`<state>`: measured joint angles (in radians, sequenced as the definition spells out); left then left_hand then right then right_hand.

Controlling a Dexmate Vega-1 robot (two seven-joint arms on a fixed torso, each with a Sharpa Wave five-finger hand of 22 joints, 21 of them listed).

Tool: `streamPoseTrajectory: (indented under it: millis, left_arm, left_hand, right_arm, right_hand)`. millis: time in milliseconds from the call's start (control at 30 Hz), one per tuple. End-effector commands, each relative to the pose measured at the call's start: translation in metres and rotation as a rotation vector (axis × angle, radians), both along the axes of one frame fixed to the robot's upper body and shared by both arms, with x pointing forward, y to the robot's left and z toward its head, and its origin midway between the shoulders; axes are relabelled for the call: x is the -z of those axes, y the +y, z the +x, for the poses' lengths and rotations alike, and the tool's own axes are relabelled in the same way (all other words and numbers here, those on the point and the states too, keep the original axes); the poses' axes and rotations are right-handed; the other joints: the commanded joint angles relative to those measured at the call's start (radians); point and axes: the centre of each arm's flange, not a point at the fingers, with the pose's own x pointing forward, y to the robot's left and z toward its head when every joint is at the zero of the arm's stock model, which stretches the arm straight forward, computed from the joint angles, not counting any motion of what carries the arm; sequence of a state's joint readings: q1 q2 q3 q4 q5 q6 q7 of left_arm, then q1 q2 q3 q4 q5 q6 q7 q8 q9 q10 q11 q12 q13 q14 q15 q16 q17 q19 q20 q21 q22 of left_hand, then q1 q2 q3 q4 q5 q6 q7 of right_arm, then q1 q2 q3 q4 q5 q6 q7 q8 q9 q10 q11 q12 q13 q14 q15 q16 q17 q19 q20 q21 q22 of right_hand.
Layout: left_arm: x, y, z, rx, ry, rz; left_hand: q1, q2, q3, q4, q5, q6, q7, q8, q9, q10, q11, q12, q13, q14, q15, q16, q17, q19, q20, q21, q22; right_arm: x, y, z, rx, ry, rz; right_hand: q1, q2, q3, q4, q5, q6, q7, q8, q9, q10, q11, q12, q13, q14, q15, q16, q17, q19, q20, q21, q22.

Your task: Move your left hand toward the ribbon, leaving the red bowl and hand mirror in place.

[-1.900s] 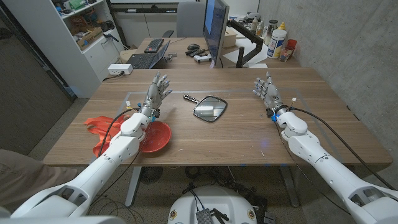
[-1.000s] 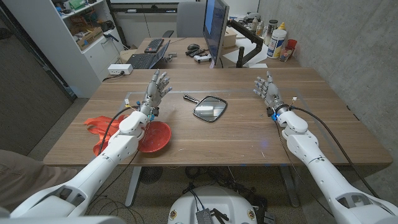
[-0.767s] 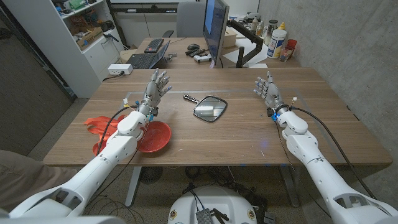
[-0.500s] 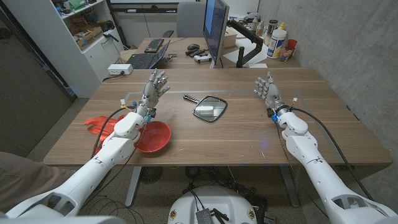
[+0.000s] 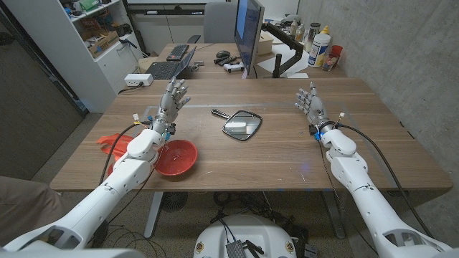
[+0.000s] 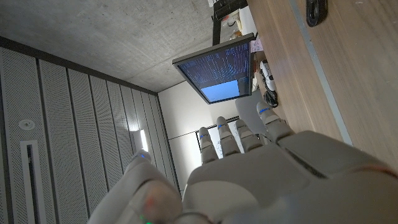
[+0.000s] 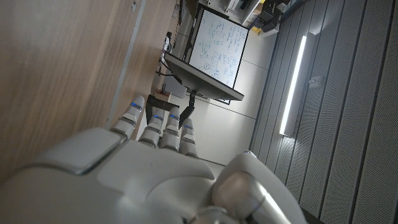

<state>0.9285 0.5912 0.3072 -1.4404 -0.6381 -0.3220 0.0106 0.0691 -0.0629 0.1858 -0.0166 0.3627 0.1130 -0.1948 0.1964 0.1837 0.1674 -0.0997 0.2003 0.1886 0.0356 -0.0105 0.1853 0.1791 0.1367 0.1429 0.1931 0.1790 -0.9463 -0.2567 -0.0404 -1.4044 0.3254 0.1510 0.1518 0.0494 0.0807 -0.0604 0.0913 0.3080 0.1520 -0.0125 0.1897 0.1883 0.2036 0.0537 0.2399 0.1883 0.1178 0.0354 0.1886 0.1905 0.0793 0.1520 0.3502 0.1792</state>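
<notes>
Red bowl (image 5: 176, 158) and hand mirror (image 5: 242, 125) haven't budged. The left robot hand (image 5: 172, 99), fingers spread and empty, has drifted more upward than toward the orange ribbon (image 5: 115, 143) at the surface's left edge, so it's not clearly getting closer. Right robot hand (image 5: 310, 104) waits open too.

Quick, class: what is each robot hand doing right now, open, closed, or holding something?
Left robot hand: open, fingers apart, holding nothing, raised above the wooden table.
Right robot hand: open, fingers apart, holding nothing.
</notes>
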Motion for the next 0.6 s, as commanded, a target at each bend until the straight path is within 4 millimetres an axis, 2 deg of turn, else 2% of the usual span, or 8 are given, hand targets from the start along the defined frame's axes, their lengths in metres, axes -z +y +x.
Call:
streamPoseTrajectory:
  millis: [33,300,600]
  left_arm:
    - [-0.008,0.0,-0.006,-0.016,-0.016,-0.013]
    - [-0.014,-0.006,-0.018,-0.026,-0.021,0.011]
    - [-0.014,-0.001,-0.036,-0.082,-0.024,0.047]
  left_hand:
    - [-0.001,-0.009,0.002,-0.003,0.003,0.008,0.002,0.005,0.003,0.007,0.002,0.003,0.002,-0.007,-0.002,-0.001,0.005,-0.009,0.002,0.001,0.004]
    - [0.0,-0.008,0.002,-0.004,0.003,0.012,0.003,0.006,0.003,0.004,0.006,0.002,0.002,-0.016,-0.002,-0.002,0.005,-0.009,-0.001,0.001,0.004]
    - [0.001,-0.008,0.001,-0.005,0.003,0.012,0.004,0.005,0.003,-0.001,0.007,0.0,0.002,-0.025,-0.001,-0.003,0.005,-0.013,-0.002,0.001,0.004]
  right_arm:
    - [0.005,-0.006,-0.008,0.009,0.019,-0.018]
    - [0.0,-0.013,-0.012,0.008,0.008,-0.029]
    - [-0.01,-0.013,-0.012,-0.009,-0.002,-0.04]
  right_hand:
    - [0.0,0.014,-0.001,0.007,0.004,0.01,-0.004,0.006,0.001,0.0,0.002,-0.002,0.006,-0.008,-0.001,0.002,0.004,-0.006,0.003,-0.008,0.003]
    - [0.0,0.015,-0.001,0.008,0.003,0.009,-0.003,0.005,0.001,-0.004,0.002,-0.004,0.006,-0.014,0.002,0.001,0.004,-0.014,0.002,-0.014,0.003]
    - [-0.001,0.015,-0.001,0.008,0.003,0.009,-0.003,0.005,0.001,-0.008,0.003,-0.006,0.006,-0.022,0.002,-0.001,0.003,-0.017,0.0,-0.019,0.003]
